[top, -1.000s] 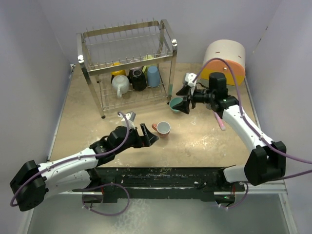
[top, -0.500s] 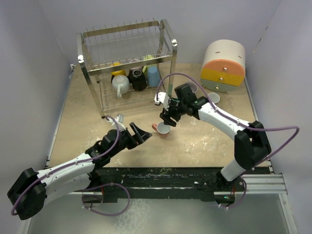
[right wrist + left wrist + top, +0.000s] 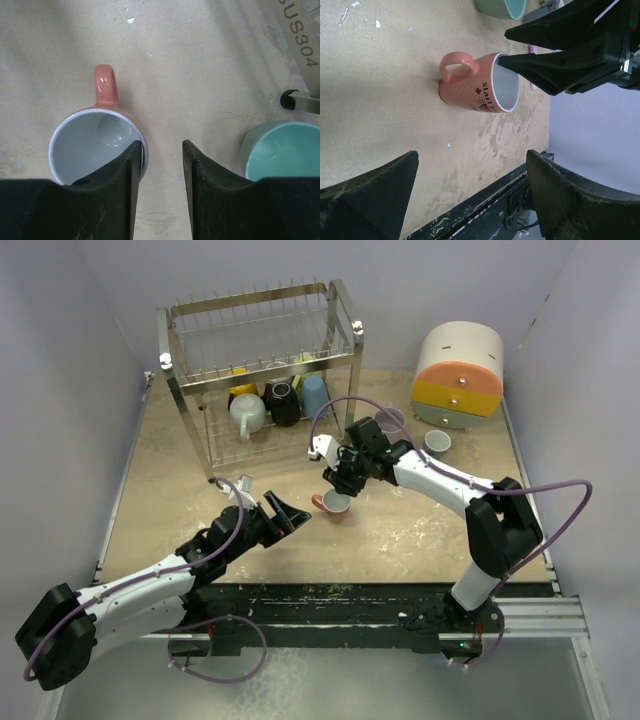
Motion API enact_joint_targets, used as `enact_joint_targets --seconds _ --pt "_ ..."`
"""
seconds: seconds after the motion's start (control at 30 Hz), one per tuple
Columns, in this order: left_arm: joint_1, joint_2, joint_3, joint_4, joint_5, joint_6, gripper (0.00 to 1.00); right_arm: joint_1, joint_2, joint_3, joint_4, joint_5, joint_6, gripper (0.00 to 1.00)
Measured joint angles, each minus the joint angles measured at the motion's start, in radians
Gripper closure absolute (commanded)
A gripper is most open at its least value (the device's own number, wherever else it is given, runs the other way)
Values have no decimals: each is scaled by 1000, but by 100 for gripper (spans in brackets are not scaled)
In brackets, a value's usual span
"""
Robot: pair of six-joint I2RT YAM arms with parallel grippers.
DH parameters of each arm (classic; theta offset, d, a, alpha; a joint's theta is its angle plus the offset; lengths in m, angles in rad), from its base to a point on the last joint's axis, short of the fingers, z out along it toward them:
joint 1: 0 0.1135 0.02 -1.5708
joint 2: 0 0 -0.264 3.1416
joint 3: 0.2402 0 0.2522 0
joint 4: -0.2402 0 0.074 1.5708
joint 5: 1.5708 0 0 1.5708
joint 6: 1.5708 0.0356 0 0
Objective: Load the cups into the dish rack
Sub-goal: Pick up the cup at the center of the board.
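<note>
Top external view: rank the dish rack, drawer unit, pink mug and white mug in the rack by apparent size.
Largest: dish rack.
Next: drawer unit.
Smallest: pink mug and white mug, which look about alike, so I won't rank them.

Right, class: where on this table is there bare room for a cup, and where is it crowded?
Bare: the tabletop between the dish rack and the left arm, and the strip between the right arm and the near edge. Crowded: around the pink mug, where left fingers and right fingers meet, and before the drawer unit.
</note>
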State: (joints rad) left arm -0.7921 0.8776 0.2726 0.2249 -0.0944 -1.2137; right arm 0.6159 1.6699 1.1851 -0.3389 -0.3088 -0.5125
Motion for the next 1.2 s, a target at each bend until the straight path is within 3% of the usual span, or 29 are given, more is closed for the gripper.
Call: enact_joint_targets --seconds 0.23,0.4,0.73,1.0,1.2 --pt "0 0 -7 0 -11 -33 12 15 32 0 1 13 3 67" --pt "0 -7 -7 0 -16 -53 14 29 58 0 -1 26 1 100" --pt "0 -27 -26 82 14 -54 14 18 -16 -3 -63 -32 -31 100" --pt "0 -89 -26 254 94 158 14 -145 -167 -3 -132 -371 -87 100" --pt "0 -58 -13 369 169 211 14 -196 -204 -1 -187 -541 -141 100"
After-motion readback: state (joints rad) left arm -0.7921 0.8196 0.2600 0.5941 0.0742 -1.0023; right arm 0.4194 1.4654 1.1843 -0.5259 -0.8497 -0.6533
